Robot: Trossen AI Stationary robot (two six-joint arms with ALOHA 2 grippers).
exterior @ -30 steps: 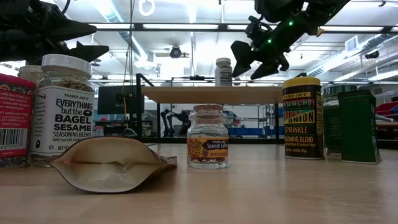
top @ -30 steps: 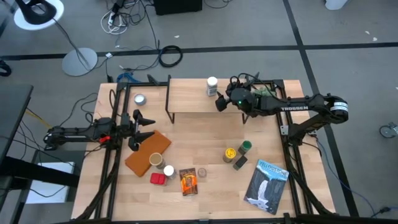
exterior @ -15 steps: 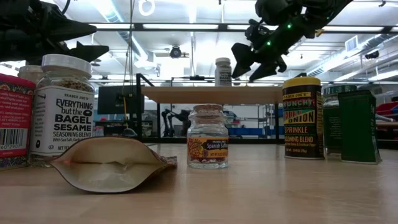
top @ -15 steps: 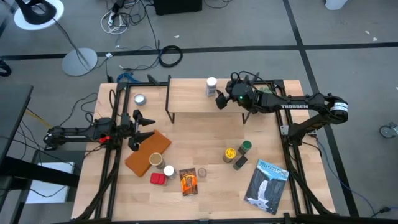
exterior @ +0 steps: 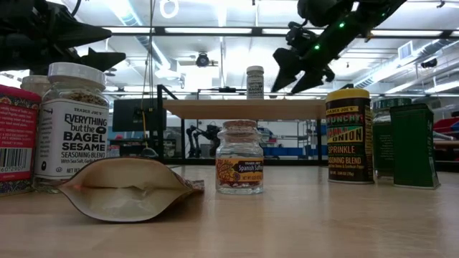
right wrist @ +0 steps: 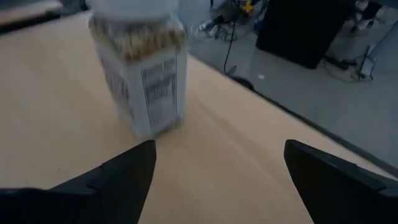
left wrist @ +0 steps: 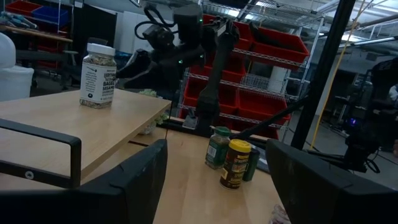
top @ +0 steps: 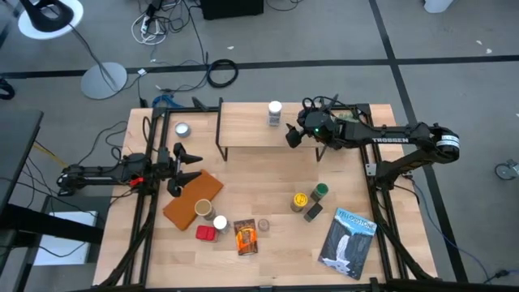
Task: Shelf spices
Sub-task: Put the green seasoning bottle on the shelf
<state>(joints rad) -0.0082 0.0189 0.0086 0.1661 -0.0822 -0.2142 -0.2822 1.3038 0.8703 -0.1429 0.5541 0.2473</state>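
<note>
The left hand [top: 180,169] waits with fingers parted and nothing held at the worktop's [top: 276,174] left edge, just left of the spices [top: 217,223] clustered near it. One white-lidded jar [top: 275,113] stands upright on the shelf [top: 247,128]. The right hand [top: 293,136], released and empty, hovers just right of that jar. Remaining jars [top: 310,199] stand nearer, below the right arm, which is closest. Lab floor and cables lie beyond.
</note>
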